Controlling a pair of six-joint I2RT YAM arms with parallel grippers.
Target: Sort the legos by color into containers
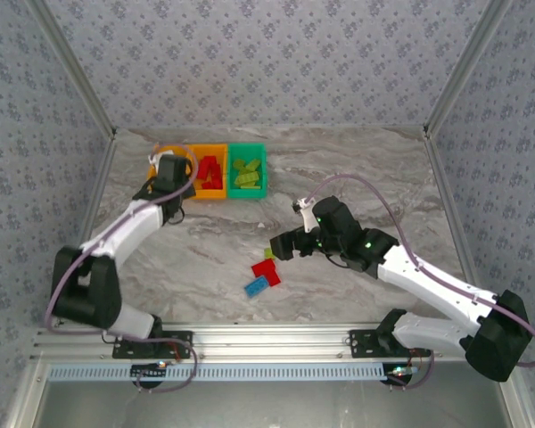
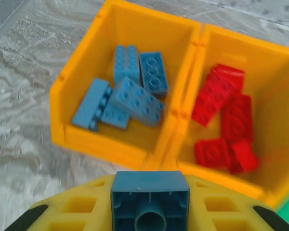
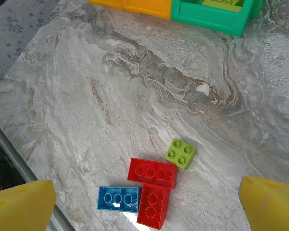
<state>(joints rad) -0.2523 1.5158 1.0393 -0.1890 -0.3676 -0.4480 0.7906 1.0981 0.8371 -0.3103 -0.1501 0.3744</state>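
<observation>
**Left tool (image 2: 150, 212) pinching one blue brick (image 2: 150, 190); right tool (image 1: 282, 246) spread wide.**
Just beyond the left tool, three joined bins: first yellow bin (image 2: 77, 91), about five blue bricks (image 2: 135, 98); second yellow bin (image 2: 279, 110), about five red bricks (image 2: 221, 103); green bin (image 3: 209, 19) last. Under the right tool, four loose pieces huddled together: two red pieces (image 3: 152, 172), one blue piece (image 3: 118, 198), one lime piece (image 3: 180, 153); open desk (image 3: 135, 72) runs from them to the bins' near wall.

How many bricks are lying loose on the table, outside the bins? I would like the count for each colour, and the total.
Loose on the table:
red bricks: 2
blue brick: 1
lime green brick: 1
Total: 4
</observation>
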